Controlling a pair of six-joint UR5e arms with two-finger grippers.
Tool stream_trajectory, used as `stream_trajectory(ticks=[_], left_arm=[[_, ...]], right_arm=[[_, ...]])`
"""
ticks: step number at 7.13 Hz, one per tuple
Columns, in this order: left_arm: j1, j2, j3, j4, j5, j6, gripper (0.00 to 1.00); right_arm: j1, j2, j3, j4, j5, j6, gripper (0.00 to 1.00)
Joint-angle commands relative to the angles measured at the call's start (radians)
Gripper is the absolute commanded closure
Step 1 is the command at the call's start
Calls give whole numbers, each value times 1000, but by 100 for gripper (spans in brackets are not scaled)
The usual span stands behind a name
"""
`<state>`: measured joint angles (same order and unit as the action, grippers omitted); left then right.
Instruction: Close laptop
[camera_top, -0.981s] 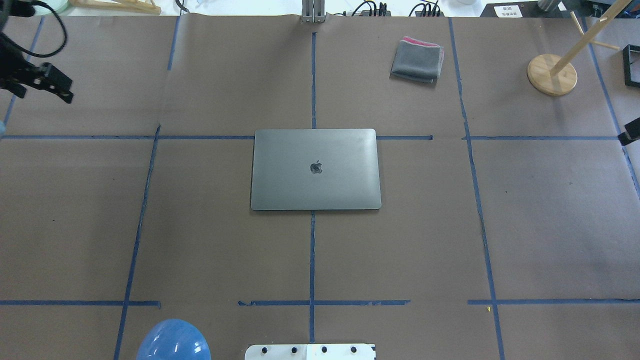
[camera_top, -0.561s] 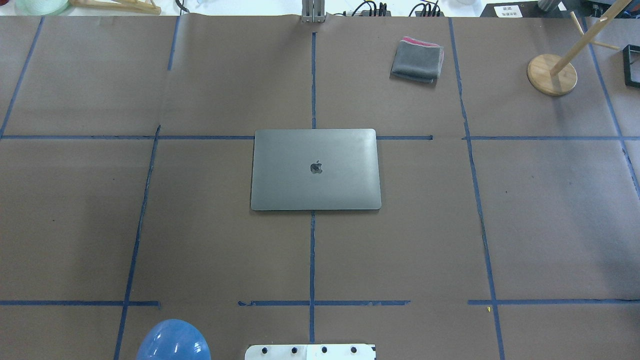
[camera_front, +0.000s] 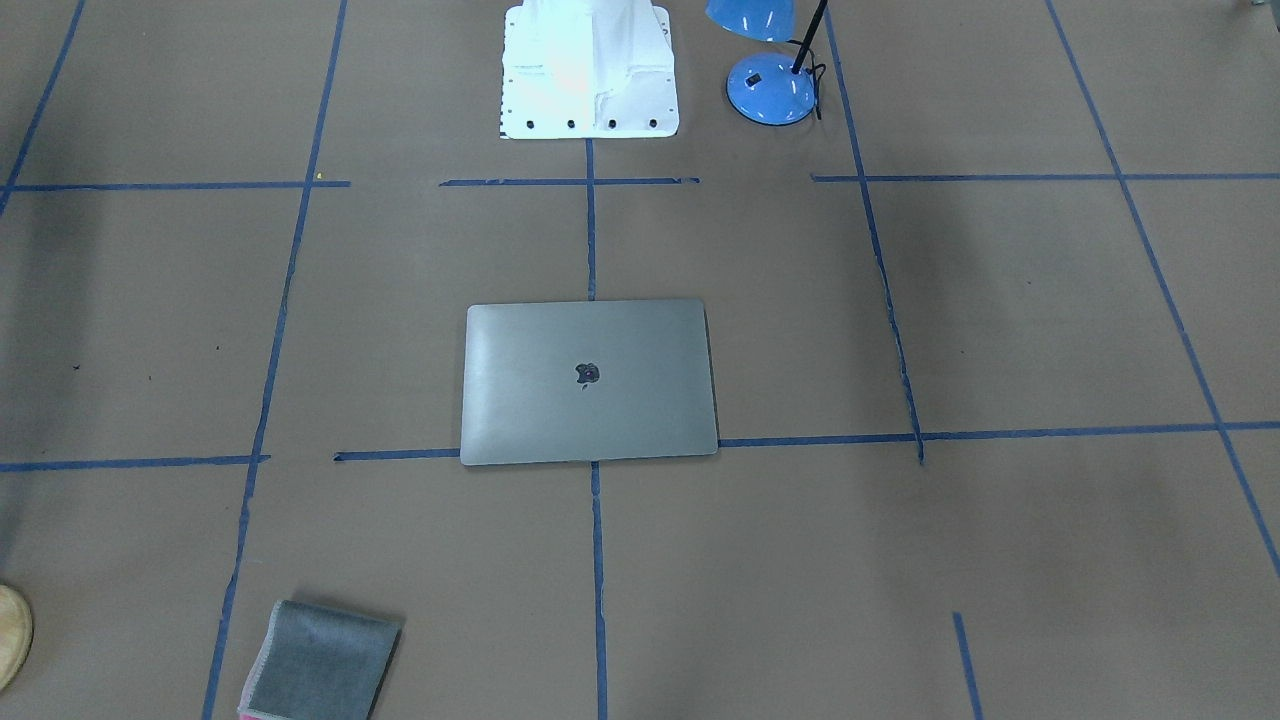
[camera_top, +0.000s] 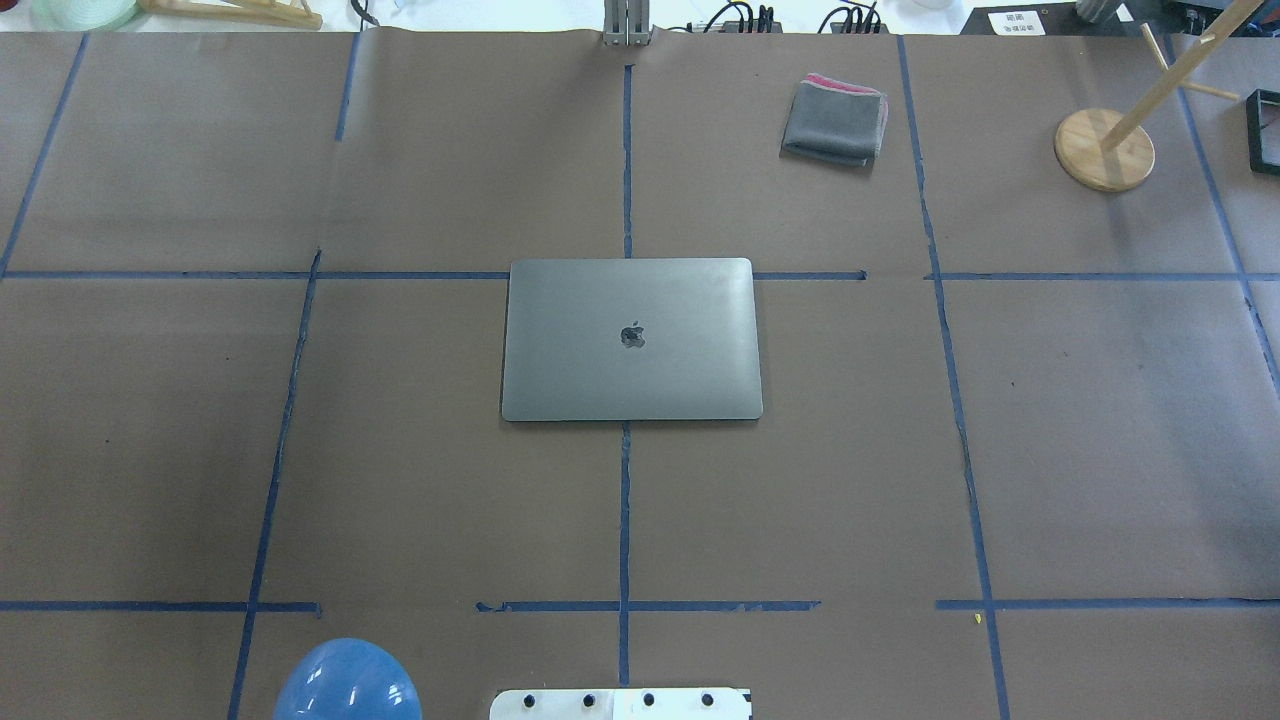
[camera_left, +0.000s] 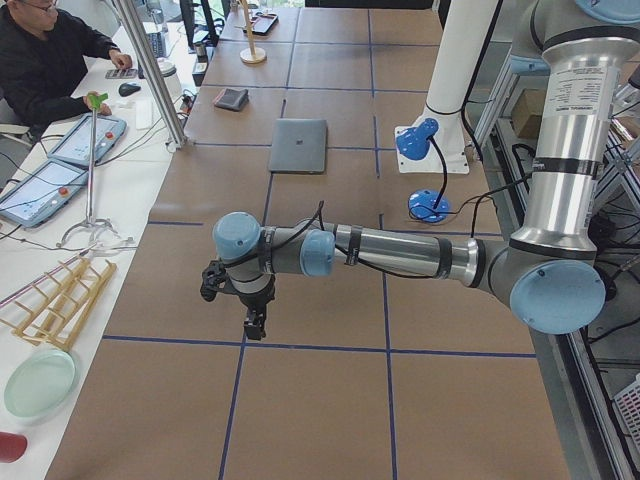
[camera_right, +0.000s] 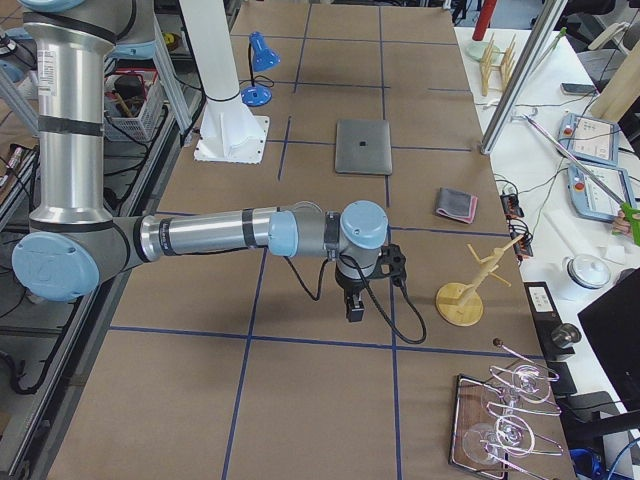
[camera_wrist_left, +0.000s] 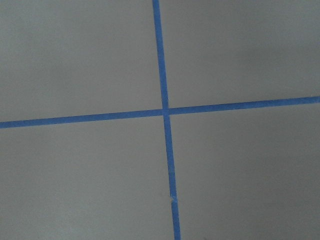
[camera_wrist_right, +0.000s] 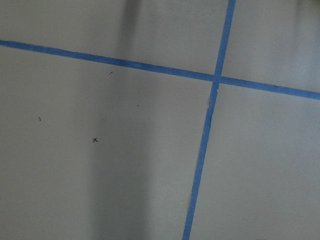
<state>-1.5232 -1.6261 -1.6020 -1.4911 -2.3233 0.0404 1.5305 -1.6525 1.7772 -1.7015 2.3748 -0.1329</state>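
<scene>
The laptop (camera_top: 630, 340) lies shut and flat in the middle of the table, grey lid up with the dark apple logo showing. It also shows in the front-facing view (camera_front: 588, 382), the left view (camera_left: 299, 145) and the right view (camera_right: 362, 147). My left gripper (camera_left: 255, 325) hangs over bare table far out to the left of it, seen only in the left view. My right gripper (camera_right: 354, 310) hangs far out to the right, seen only in the right view. I cannot tell whether either is open or shut. Both wrist views show only brown paper and blue tape.
A folded grey cloth (camera_top: 835, 120) lies at the far right of centre. A wooden stand (camera_top: 1103, 148) is at the far right, close to my right gripper (camera_right: 460, 300). A blue lamp (camera_front: 770, 85) stands by the robot base (camera_front: 588, 70). An operator (camera_left: 50, 60) sits beyond the table.
One second ago the left gripper showed at the overhead view's left edge and the right gripper's tip at its right edge. Both have moved outward out of that view. The laptop has not moved.
</scene>
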Motion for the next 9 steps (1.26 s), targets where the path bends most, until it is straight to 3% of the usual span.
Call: stream_trajectory(ticks=[1, 3, 9], left_arm=[[-6, 9, 5, 2, -1, 10, 0], [-6, 8, 4, 3, -1, 10, 0], [-6, 11, -12, 8, -2, 1, 0]], right_arm=[[49, -26, -45, 0, 0, -8, 1], [78, -27, -88, -1, 1, 4, 1], [95, -23, -94, 0, 18, 68, 1]])
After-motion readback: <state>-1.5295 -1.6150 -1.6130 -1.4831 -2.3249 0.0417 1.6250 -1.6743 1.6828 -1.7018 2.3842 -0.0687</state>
